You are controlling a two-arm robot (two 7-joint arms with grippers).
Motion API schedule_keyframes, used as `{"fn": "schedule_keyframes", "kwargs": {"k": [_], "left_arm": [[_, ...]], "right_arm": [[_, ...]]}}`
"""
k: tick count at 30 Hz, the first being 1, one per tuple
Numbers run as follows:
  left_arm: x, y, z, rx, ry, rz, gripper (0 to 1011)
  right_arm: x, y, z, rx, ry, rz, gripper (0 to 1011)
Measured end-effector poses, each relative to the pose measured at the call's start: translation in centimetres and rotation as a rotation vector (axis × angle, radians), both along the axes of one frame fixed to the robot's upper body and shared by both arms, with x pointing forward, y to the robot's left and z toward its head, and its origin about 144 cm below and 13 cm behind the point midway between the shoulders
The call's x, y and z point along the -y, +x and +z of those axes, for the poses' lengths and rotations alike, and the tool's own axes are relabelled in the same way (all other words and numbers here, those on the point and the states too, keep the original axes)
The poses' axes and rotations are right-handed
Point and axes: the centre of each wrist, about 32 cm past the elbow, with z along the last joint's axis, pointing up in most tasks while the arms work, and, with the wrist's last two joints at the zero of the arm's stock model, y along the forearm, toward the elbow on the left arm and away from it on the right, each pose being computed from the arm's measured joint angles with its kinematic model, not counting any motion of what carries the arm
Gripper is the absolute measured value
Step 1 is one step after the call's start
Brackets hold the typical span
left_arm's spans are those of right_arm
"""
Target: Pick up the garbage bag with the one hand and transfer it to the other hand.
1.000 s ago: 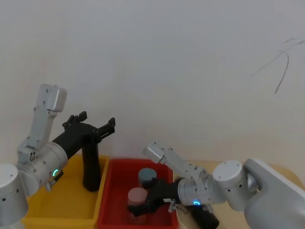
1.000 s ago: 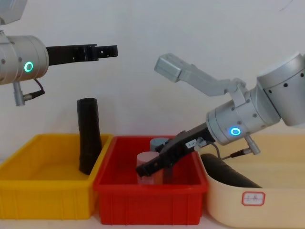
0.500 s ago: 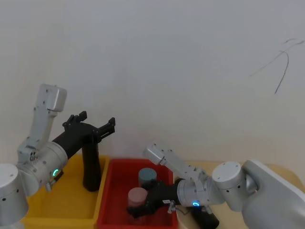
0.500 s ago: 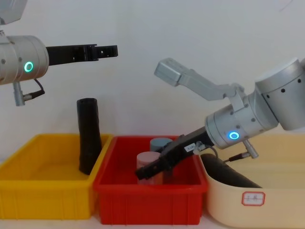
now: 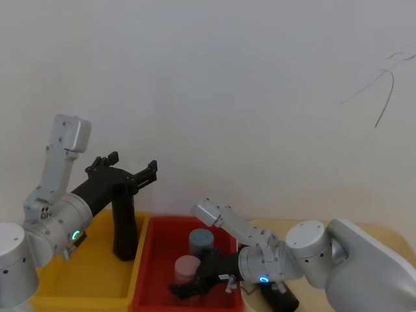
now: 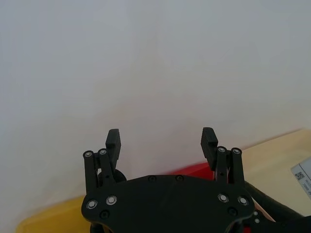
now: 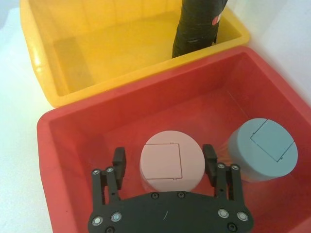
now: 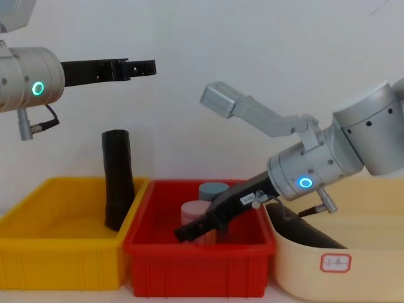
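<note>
At far left, green-ringed black two-finger gripper (image 8: 146, 65) hovers high, fingers spread, empty, above matte black garbage-bag roll (image 8: 117, 180) leaning upright in yellow plastic bin (image 8: 38, 262). Rightward, blue-ringed black gripper (image 7: 165, 164), fingers spread, straddles pink cylindrical jar (image 7: 171, 162) in red bin (image 7: 73, 160), likely misdirected.

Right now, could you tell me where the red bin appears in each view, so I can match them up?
Head view: red bin at low centre.
Chest view: low centre, front wall facing the camera.
Left wrist view: a red sliver just past the left gripper.
Right wrist view: under the right gripper, wall at.
Shared landmark: the yellow bin beside it.
</note>
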Motion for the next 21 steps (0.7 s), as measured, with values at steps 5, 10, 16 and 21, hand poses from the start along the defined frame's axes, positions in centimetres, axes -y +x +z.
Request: {"fn": "schedule_keyframes", "kwargs": {"k": [5, 10, 16, 21], "left_arm": [[0.00, 0.00, 0.00, 0.000, 0.000, 0.000, 1000], [0.00, 0.00, 0.00, 0.000, 0.000, 0.000, 1000], [0.00, 0.00, 0.00, 0.000, 0.000, 0.000, 1000], [0.00, 0.00, 0.00, 0.000, 0.000, 0.000, 1000]], "right_arm": [[-0.09, 0.06, -0.04, -0.002, 0.001, 0.004, 863], [-0.10, 0.08, -0.11, -0.003, 0.001, 0.005, 695], [-0.13, 0.10, -0.13, -0.005, 0.001, 0.006, 666], [-0.12, 0.05, -0.06, -0.003, 0.004, 0.007, 666]]}}
